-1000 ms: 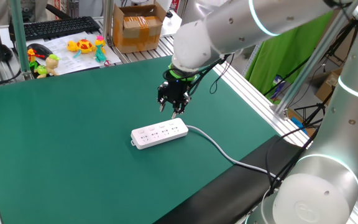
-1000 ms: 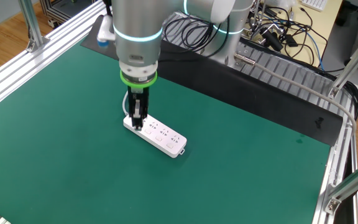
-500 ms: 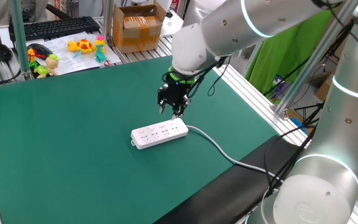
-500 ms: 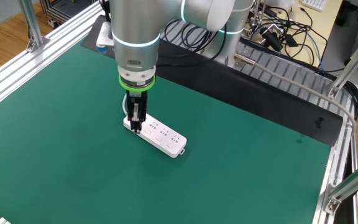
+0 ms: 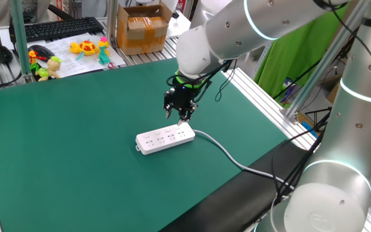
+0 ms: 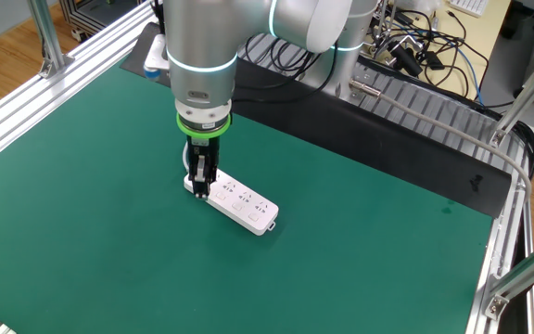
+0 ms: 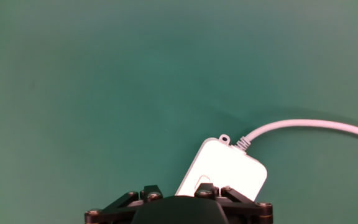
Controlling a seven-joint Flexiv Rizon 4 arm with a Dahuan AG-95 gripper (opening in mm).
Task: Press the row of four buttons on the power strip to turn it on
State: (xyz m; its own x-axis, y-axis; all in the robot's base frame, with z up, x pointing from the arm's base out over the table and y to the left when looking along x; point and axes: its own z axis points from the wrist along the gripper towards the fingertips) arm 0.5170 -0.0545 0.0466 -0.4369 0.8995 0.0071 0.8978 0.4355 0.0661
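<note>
The white power strip (image 5: 165, 136) lies flat on the green mat, its whitish-grey cable (image 5: 237, 161) trailing to the table's edge. My gripper (image 5: 184, 116) points straight down over the strip's cable end (image 6: 199, 187), very close to its top face. Whether it touches I cannot tell. In the hand view that end of the power strip (image 7: 232, 168) shows just ahead of the hand, with one of the four buttons (image 7: 204, 182) as a faint rounded outline and the cable (image 7: 303, 126) curving off right. The fingertips are hidden there, but another view shows a gap between them.
A cardboard box (image 5: 143, 26), small toys (image 5: 85, 48) and a keyboard (image 5: 57, 27) sit beyond the mat's far edge. Aluminium rails (image 6: 26, 111) border the mat. A tangle of cables (image 6: 425, 46) lies behind the arm's base.
The gripper has come down slightly over the strip's cable end. The power strip and cable have stayed put.
</note>
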